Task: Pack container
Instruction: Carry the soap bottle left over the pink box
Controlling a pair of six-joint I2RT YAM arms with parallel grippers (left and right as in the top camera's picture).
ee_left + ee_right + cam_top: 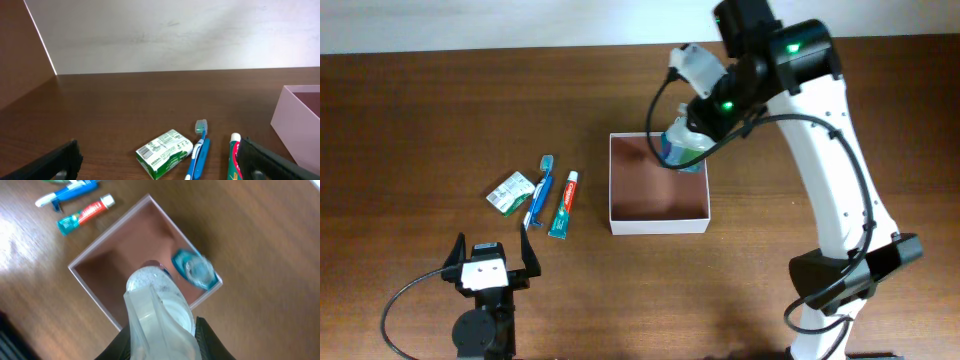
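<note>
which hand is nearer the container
Right. The right hand hangs over the container's far right corner, gripping a bottle. The left hand sits open near the table's front edge, well left of the container.

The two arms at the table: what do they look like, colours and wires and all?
The right arm has a long white link between black joints, with small green lights and thin black cables looping alongside. The left arm is black, its left gripper carrying a white block and black fingers, with one black cable curling off.
</note>
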